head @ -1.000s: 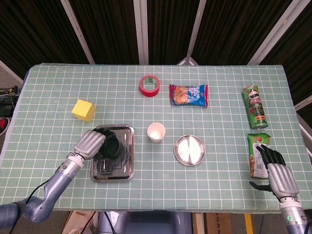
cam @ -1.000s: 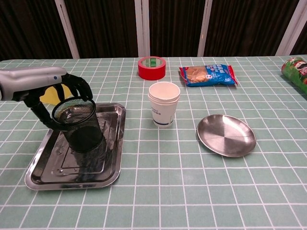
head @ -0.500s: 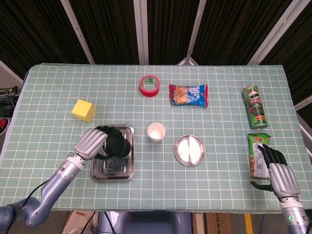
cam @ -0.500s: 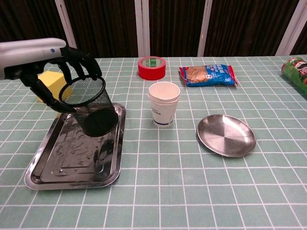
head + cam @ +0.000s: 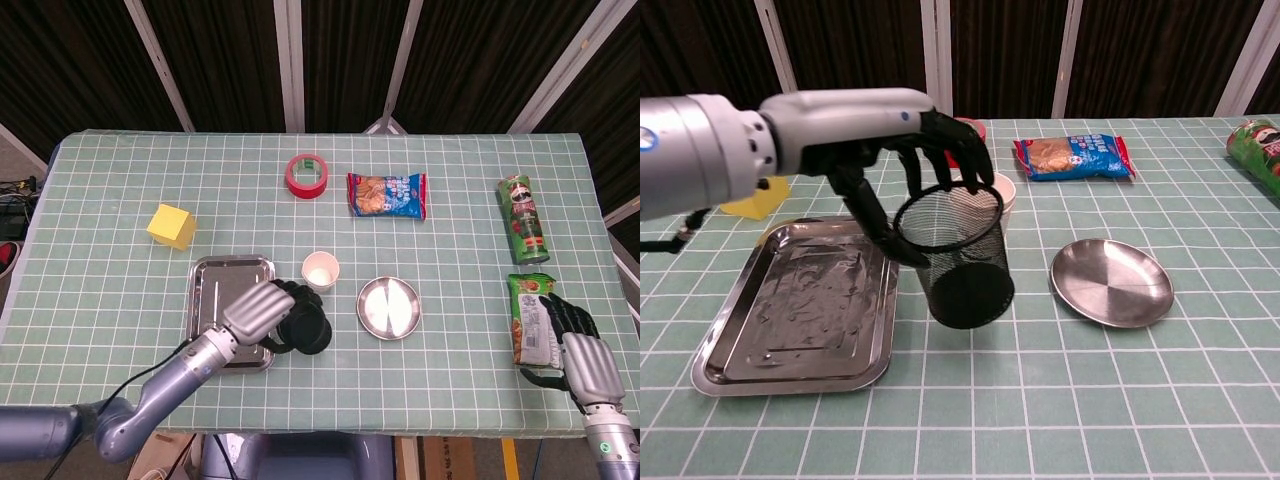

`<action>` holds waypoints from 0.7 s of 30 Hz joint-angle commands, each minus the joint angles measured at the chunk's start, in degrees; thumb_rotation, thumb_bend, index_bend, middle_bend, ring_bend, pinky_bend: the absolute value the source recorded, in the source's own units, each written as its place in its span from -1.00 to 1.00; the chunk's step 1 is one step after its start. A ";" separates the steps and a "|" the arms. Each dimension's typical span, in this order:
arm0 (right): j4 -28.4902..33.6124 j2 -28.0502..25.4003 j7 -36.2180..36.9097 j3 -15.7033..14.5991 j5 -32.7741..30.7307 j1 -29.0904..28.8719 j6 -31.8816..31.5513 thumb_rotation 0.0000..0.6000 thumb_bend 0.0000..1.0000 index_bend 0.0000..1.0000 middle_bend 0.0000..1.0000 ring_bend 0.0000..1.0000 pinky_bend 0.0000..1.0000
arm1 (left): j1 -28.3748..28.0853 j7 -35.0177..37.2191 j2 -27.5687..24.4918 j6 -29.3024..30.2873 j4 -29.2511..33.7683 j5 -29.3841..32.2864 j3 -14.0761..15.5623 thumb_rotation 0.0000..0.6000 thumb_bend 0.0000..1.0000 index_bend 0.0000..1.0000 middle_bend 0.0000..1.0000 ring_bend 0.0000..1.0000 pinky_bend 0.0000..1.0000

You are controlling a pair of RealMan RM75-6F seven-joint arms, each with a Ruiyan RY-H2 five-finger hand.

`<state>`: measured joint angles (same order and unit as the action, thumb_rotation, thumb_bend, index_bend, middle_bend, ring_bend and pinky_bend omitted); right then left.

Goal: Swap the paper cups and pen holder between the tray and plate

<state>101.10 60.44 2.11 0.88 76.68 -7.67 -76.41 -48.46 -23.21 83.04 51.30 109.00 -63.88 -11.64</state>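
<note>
Black mesh pen holder (image 5: 962,258) is hanging clamped by its rim in your left hand (image 5: 908,150), lifted off the tray (image 5: 730,340) for carrying toward the plate (image 5: 1112,282), while your right hand (image 5: 572,345) is idling, fingers apart, holding nothing.

Left hand (image 5: 262,309) grips the pen holder (image 5: 305,327) between tray (image 5: 215,285) and plate (image 5: 389,307), paper cups (image 5: 320,270) just behind.

Even, bright overhead light falls on the table (image 5: 120,260), while the far backdrop stays dark. Both views are sharp. The tray (image 5: 790,320) and plate (image 5: 1112,282) show soft glare. Shadows beneath objects are faint and short; edge distortion is slight.
</note>
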 commanded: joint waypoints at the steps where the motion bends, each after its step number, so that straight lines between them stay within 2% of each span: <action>1: -0.05 -0.27 0.53 0.08 0.25 0.23 -0.06 1.00 -1.00 -1.00 -1.00 -1.00 -1.00 | -3.55 -4.64 5.21 -0.17 -2.57 5.41 -0.48 1.00 -0.10 -0.19 -0.31 -0.42 -0.27; 10: -0.33 -1.09 2.64 0.48 0.77 0.68 0.07 1.00 -1.00 -1.00 -1.00 -1.00 -1.00 | -6.46 -9.82 10.42 1.55 -5.99 11.24 1.07 1.00 -0.15 -0.20 -0.37 -0.44 -0.29; 13: -0.38 -1.12 2.87 0.57 0.85 0.73 0.21 1.00 -1.00 -1.00 -1.00 -1.00 -1.00 | -6.87 -10.10 10.68 1.80 -5.99 11.99 1.18 1.00 -0.32 -0.24 -0.51 -0.55 -0.35; 17: -0.36 -1.10 2.90 0.73 0.74 0.82 0.32 1.00 -1.00 -1.00 -1.00 -1.00 -1.00 | -7.44 -10.70 9.91 1.81 -4.89 12.41 1.40 1.00 -0.74 -0.37 -0.76 -0.82 -0.46; 21: -0.30 -1.04 2.45 0.85 0.35 0.83 0.71 1.00 -1.00 -1.00 -1.00 -1.00 -1.00 | -7.91 -10.16 8.59 1.25 -2.56 12.67 1.31 1.00 -0.86 -0.40 -0.80 -0.85 -0.48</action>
<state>100.80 59.38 4.66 1.69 77.13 -6.85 -75.78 -56.17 -33.66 92.14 52.80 105.72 -51.33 -10.28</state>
